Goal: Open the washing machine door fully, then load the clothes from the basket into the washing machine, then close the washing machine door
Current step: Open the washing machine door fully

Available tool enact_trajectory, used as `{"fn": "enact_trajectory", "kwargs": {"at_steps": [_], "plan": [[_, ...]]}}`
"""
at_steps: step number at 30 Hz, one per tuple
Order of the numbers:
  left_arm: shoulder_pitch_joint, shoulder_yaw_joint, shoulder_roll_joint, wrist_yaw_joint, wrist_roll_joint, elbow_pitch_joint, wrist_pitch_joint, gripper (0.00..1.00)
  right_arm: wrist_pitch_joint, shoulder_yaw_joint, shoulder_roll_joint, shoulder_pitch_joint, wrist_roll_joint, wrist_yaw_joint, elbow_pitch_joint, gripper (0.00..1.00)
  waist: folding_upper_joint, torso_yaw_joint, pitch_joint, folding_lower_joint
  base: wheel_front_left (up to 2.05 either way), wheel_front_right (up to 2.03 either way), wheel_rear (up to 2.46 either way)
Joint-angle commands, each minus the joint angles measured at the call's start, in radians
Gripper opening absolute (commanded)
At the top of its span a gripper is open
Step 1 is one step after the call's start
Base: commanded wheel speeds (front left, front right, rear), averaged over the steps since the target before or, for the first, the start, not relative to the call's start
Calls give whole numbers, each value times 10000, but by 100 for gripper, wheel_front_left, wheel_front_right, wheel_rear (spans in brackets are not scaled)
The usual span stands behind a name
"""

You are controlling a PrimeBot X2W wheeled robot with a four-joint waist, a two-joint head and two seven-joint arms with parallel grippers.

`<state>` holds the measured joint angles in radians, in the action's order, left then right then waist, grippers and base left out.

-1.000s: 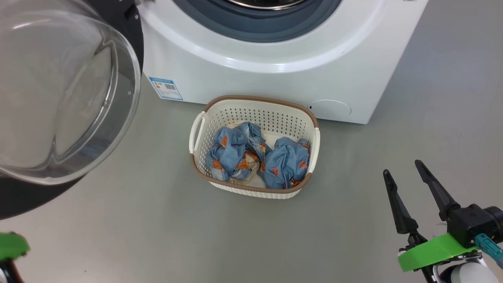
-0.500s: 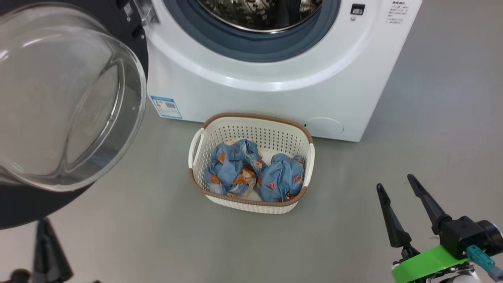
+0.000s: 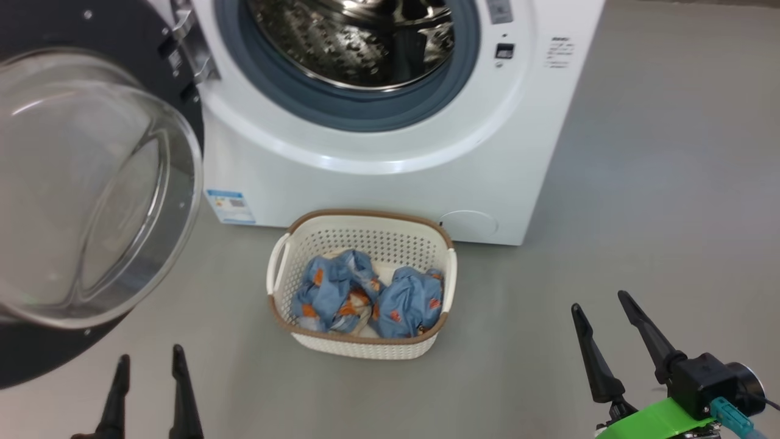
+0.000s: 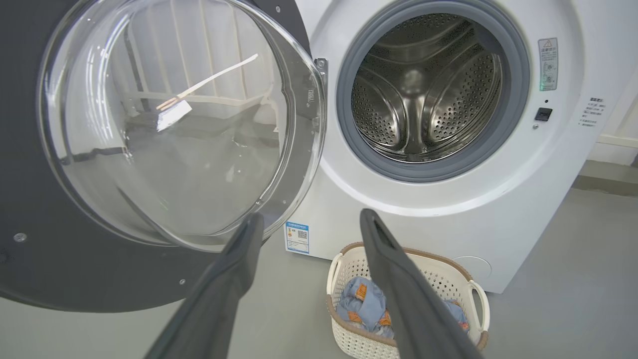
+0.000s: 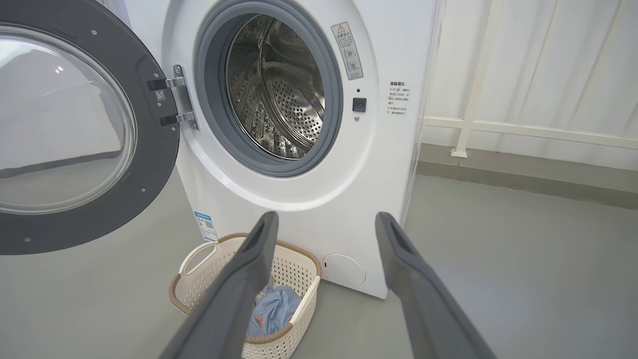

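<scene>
The washing machine (image 3: 390, 183) stands ahead, its steel drum (image 3: 353, 36) looking bare. The washing machine door (image 3: 91, 183) is swung wide open to the left, its glass dome facing me. On the floor in front sits the basket (image 3: 362, 347) with two bundles of light blue clothes (image 3: 365, 299) in it. My left gripper (image 3: 150, 355) is open at the lower left, below the door and apart from it. My right gripper (image 3: 599, 302) is open at the lower right, well right of the basket. Both hold nothing. The left wrist view shows the door (image 4: 164, 124), the basket (image 4: 344, 339) and the clothes (image 4: 361, 304).
Grey floor (image 3: 640, 183) lies open to the right of the machine. In the right wrist view a white railing and curtain (image 5: 523, 99) stand behind the machine at the right. A blue label (image 3: 222, 206) marks the machine's lower left corner.
The head camera has tilted up, so more of the drum shows and the basket sits lower in the picture. My left gripper has come into the lower left and now stands open.
</scene>
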<state>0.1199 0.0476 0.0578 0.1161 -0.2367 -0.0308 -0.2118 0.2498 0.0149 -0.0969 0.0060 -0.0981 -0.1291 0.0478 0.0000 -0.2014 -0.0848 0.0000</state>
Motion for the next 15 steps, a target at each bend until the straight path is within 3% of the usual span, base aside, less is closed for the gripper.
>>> {"fn": "enact_trajectory", "kwargs": {"at_steps": [1, 15], "plan": [[-170, -281, 165, -105, 28, -192, 9, 100, 63, 216, -27, 82, 106, -16, -262, 100, 0, 313, 269, 0, 0, 0, 0], [-107, 84, 319, -486, -283, 440, 448, 100, 29, 179, 158, 292, 176, -16, -253, 100, 0, 1698, 773, 0, 0, 0, 0]]}}
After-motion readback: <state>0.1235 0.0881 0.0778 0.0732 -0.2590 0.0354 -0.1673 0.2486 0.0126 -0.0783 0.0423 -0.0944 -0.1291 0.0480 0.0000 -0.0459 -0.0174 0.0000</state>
